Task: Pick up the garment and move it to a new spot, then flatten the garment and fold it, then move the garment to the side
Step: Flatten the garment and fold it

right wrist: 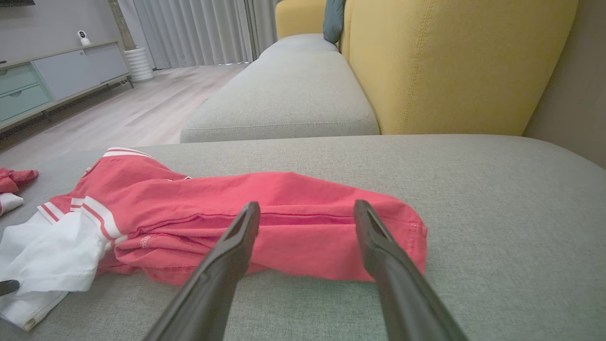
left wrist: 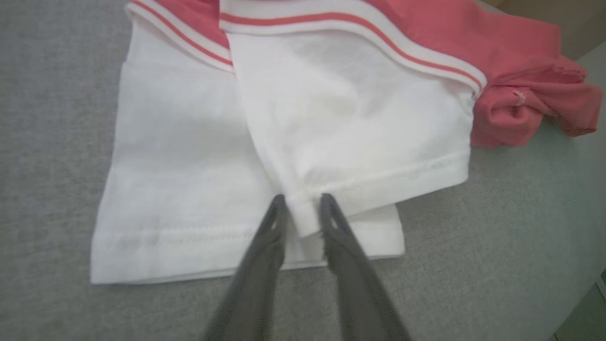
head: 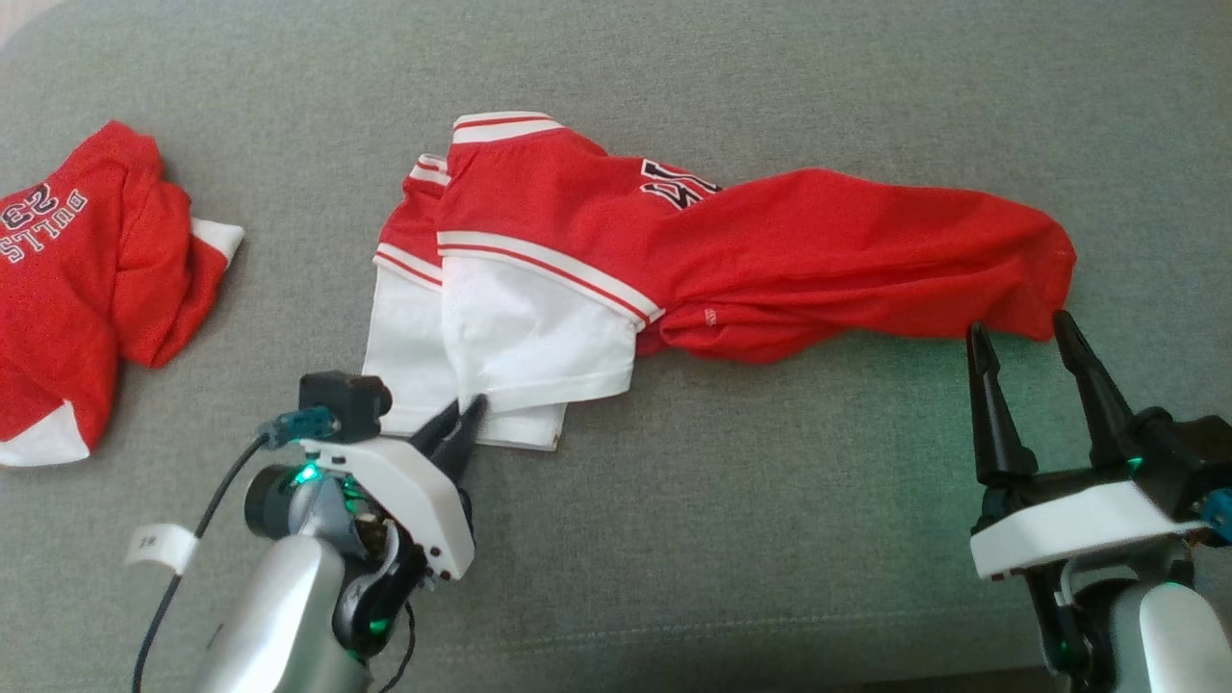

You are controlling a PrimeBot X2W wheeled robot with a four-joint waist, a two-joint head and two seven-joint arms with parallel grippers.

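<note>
Since the red jersey lies limp and light on the sofa cushion, I choose edges. My left pincer straddles the white sleeve hem, and I cannot tell whether it pinches. My right pincer gapes beside the red end.

The head camera looks steeply down on the grey sofa seat, taking in the whole garment, the left claw and the right claw. The left wrist camera sits close, aimed along its claw at the white sleeves. The right wrist camera lies low (nearly skimming the seat), facing across the garment, which all three views share.
</note>
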